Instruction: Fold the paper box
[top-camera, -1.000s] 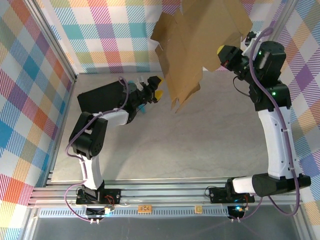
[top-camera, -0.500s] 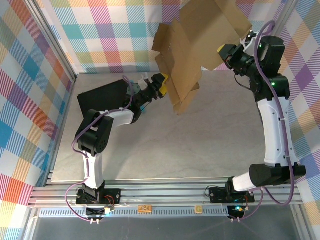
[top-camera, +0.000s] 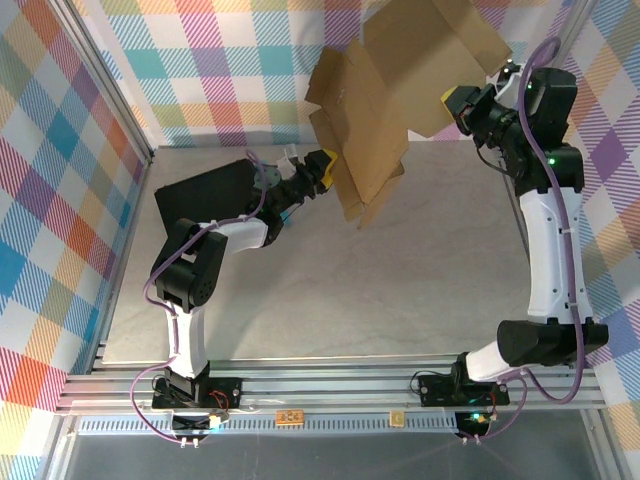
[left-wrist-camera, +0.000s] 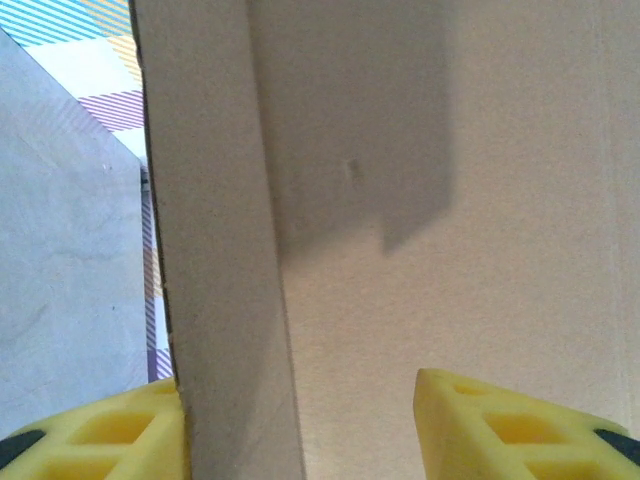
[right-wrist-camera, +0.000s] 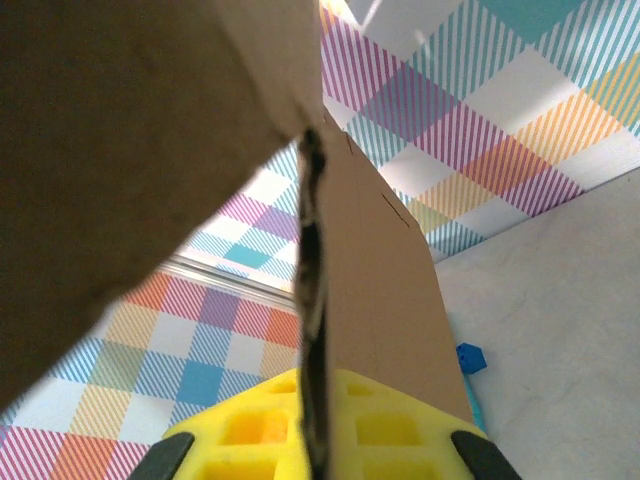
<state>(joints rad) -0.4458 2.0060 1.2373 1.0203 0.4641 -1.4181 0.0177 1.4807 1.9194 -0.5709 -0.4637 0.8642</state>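
Brown corrugated cardboard, one item: paper box (top-camera: 400, 85), partly unfolded, flaps and creases showing. It is held up in the air over the far side of the table (top-camera: 420, 280), in front of the checked back wall (top-camera: 230, 70). The lower flaps hang tilted, clear of the tabletop.

Holding it: right gripper (top-camera: 458, 102), raised high at the box's right edge. Its jaws are closed tight on a cardboard edge, which in the right wrist view runs straight between the yellow pads (right-wrist-camera: 250, 430).

Also at it: left gripper (top-camera: 323, 168), reaching in from the left to the lower left flap. Its jaws stand part open astride a flap edge. In the left wrist view one pad (left-wrist-camera: 100, 440) lies against the flap's side and the other pad (left-wrist-camera: 520, 430) stands apart from it, with bare cardboard between. The flap is not clamped.

Nearby: black case (top-camera: 205, 195), flat on the table at the far left, behind the left arm and apart from the box.

Under all: pale grey marbled tabletop, with an aluminium rail (top-camera: 330, 385) along the near edge carrying both arm bases
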